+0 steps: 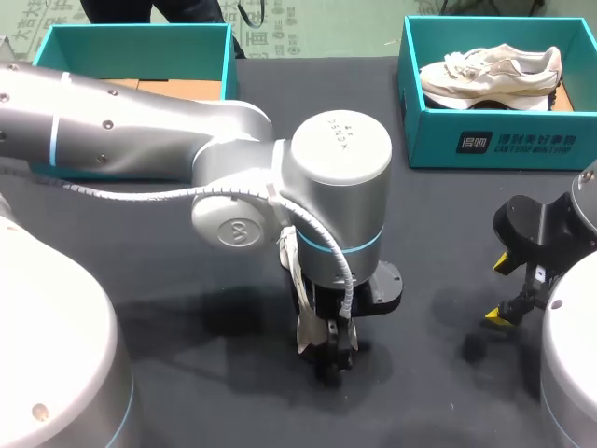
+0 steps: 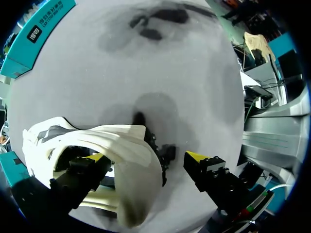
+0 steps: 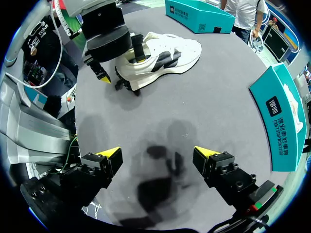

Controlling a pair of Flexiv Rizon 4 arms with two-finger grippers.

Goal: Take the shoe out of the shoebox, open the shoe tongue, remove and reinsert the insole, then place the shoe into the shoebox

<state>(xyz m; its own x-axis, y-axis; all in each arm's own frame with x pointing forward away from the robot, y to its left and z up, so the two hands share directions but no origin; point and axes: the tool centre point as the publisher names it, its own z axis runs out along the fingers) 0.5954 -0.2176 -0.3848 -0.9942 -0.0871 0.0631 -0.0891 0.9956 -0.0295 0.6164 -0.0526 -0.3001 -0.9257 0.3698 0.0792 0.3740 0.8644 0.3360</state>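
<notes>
cream shoe out on the table, one finger of the left gripper inside it

cream and white, with dark stripes on its side, the shoe [image 3: 165, 51] is seen resting on its sole on the dark grey table [image 1: 438, 215], near the middle and well apart from both boxes. in the head view only a pale strip of the shoe [image 1: 303, 322] shows, the rest being covered by the left arm [image 1: 187, 140] that comes across above it.

the left gripper [image 2: 146, 157] is set down at the shoe's heel end. its fingers are spread apart: one yellow tip [image 2: 95, 158] is sunk into the shoe's opening, the other [image 2: 197, 156] is held outside over the cloth, clear of the shoe. the shoe's side wall [image 2: 131, 150] lies between them and is not pinched. the same is shown in the right wrist view, where the left gripper [image 3: 121, 65] is seen with one finger in the opening and one yellow tip beside the heel.

the right gripper [image 3: 158, 153] is held above bare cloth, near the table's right side and well apart from the shoe, with its fingers wide apart. in the head view it [image 1: 502, 291] is seen at the right edge.

at the far left corner a teal left shoebox [image 1: 227, 61] is placed, partly hidden by the left arm, with a brown inside. at the far right a teal right shoebox [image 1: 494, 140] is placed, and a second shoe [image 1: 490, 75] of the same pale colour lies in it on its side.
</notes>
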